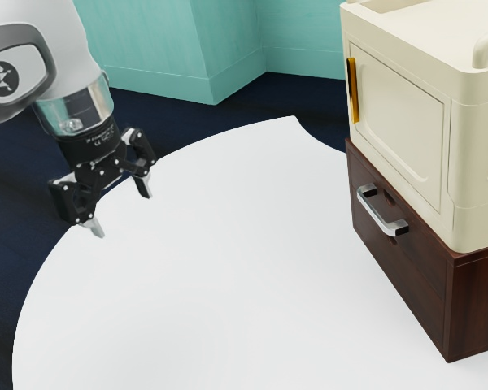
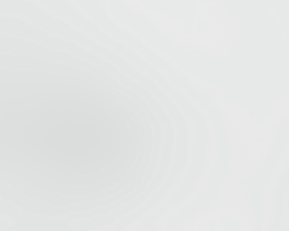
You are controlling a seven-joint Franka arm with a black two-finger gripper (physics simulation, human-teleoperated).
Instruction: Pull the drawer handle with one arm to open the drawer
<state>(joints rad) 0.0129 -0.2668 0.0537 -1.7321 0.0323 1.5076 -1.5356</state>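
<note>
- Judged to be at the approach step: reaching for the handle (image 1: 382, 213), with the pull yet to be made.
- Hanging over the white counter (image 1: 211, 284), well apart from the handle: the pincer (image 1: 123, 214), spread wide, with nothing between its fingers (image 1: 144, 187).
- On the front of the dark wooden drawer (image 1: 403, 260), toward the exterior view's right: the handle, a silver bar on two short posts. Seemingly shut, with the drawer front flush in its box (image 1: 480, 305).
- Next, carry the pincer across and lower it to handle height. Tilt and turn it to face the drawer front, one finger above the bar and one below. Close firmly, then draw straight back from the front.
- Sitting on top of the box: a cream cabinet (image 1: 394, 118) with a gold pull (image 1: 353, 91) on its door. Best not to mistake that pull for the handle, nor to knock the cabinet's lower edge on the way in.
- Likely snags: slipping off the smooth bar, jamming fingertips against the wood in the narrow gap behind it, or pulling askew and shifting box and cabinet together.
- In the wrist view, aimed at pale counter surface; a turn toward the handle probably needed.
</note>
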